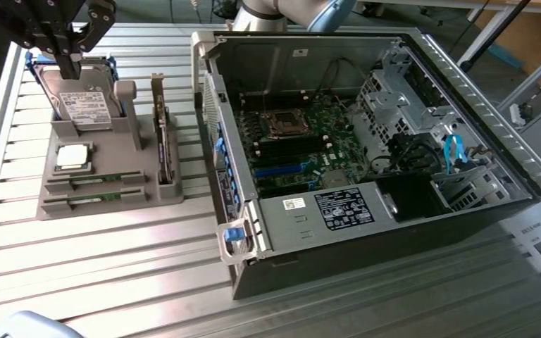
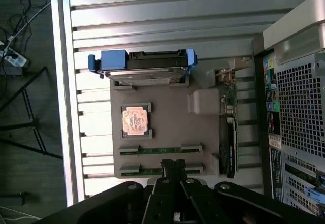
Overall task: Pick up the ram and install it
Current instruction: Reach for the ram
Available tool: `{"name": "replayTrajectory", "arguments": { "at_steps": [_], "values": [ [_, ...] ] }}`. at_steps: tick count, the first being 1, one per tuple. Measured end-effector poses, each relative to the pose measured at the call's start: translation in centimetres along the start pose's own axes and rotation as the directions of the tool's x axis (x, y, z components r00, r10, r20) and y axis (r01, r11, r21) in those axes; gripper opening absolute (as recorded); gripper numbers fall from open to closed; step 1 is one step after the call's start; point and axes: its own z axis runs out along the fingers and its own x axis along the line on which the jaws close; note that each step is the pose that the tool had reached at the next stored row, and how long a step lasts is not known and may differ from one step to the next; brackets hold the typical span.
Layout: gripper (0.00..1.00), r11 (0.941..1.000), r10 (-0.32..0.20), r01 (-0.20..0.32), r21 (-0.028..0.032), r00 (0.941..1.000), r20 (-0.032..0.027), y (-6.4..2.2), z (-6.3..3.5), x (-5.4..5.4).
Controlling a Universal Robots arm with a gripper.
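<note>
1. Gripper [image 1: 68, 67] [image 2: 174, 164], black and two-fingered, on the robot arm: fingers pressed together; raised over the holder at ten o'clock of the exterior view, apart from both sticks.
2. Grey moulded plastic holder [image 1: 110, 158] [image 2: 167, 107]: resting on the ribbed aluminium table [image 1: 110, 267] [image 2: 177, 21], at nine o'clock of the computer case.
3. First ram stick [image 1: 96, 182] [image 2: 160, 149], a long, narrow, thin green circuit board: seated between grey end clips near the holder's six o'clock end.
4. Second ram stick [image 1: 92, 199] [image 2: 150, 171], of the same green board: parallel to the first and just beside it at its six o'clock; crossed by the fingertips in the wrist view.
5. Square silver processor chip [image 1: 71, 156] [image 2: 135, 121]: lying flat in a recess at twelve o'clock of the two sticks.
6. Silver hard drive [image 1: 84, 105] [image 2: 144, 71] in a blue bracket: standing upright at the holder's twelve o'clock end.
7. Dark expansion card [image 1: 164, 141] [image 2: 228, 148] with a metal bracket: standing on edge along the holder's three o'clock side.
8. Open grey-and-black metal computer case [image 1: 299, 225] [image 2: 299, 82]: lying on its side with the panel off; green motherboard [image 1: 294, 141] exposed inside.
</note>
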Motion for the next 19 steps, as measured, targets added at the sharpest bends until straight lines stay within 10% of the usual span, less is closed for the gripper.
{"name": "replayTrajectory", "arguments": {
  "at_steps": [19],
  "values": [
    [0.10, 1.0000, 0.000, 0.000, 0.0000, 1.0000, 0.0000, -1.49, -0.06, -0.1]
  ]
}}
